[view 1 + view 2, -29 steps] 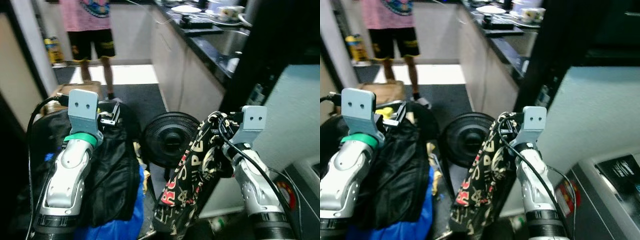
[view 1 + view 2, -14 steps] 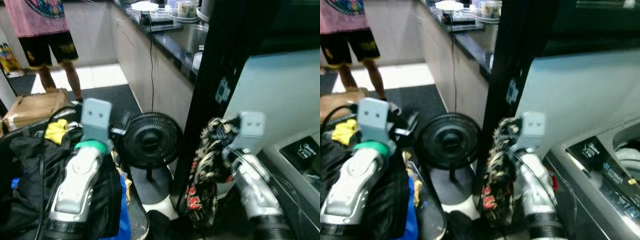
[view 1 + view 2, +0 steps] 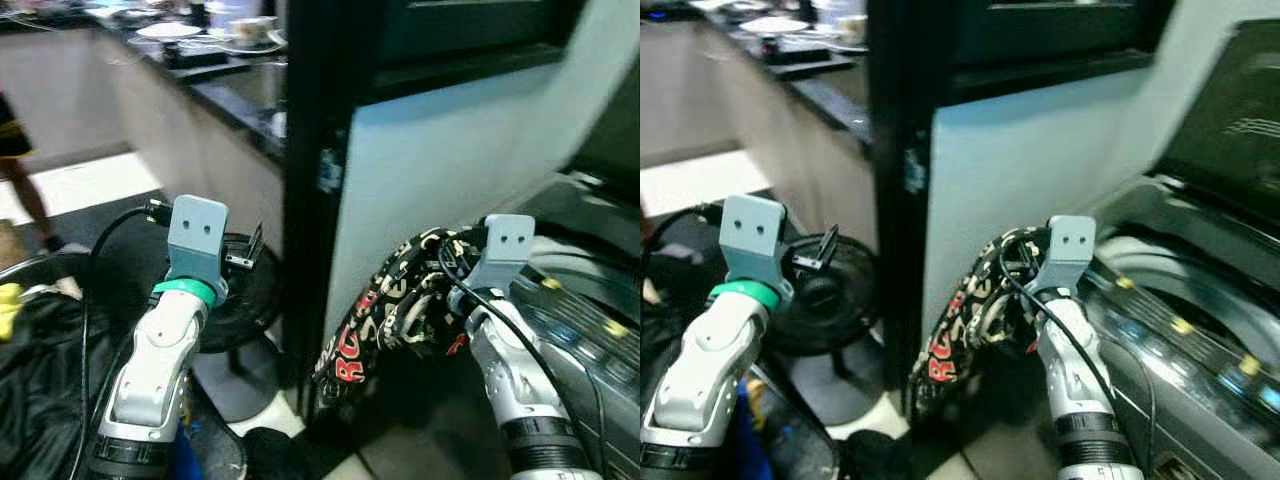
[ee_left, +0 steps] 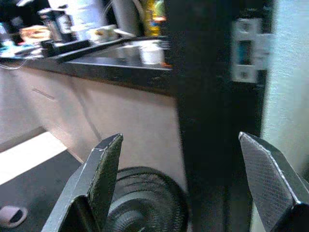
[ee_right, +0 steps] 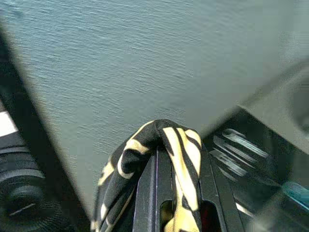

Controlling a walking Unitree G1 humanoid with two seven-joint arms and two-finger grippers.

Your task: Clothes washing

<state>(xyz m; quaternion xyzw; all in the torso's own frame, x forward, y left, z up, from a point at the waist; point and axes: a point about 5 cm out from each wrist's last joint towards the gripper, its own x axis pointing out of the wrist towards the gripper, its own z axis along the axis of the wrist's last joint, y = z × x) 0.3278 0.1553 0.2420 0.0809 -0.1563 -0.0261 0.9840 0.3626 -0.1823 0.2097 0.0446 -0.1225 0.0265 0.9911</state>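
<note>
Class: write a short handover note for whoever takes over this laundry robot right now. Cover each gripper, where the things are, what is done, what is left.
Right gripper: shut on the black, cream and red patterned garment, held up beside the pale wall.
Left gripper: open, holding nothing, facing the black floor fan.
Dark top-loading washing machine: lid up, on the robot's right.
Done: garment picked up and on its way to the washer.
Left: drop it in the drum.
</note>
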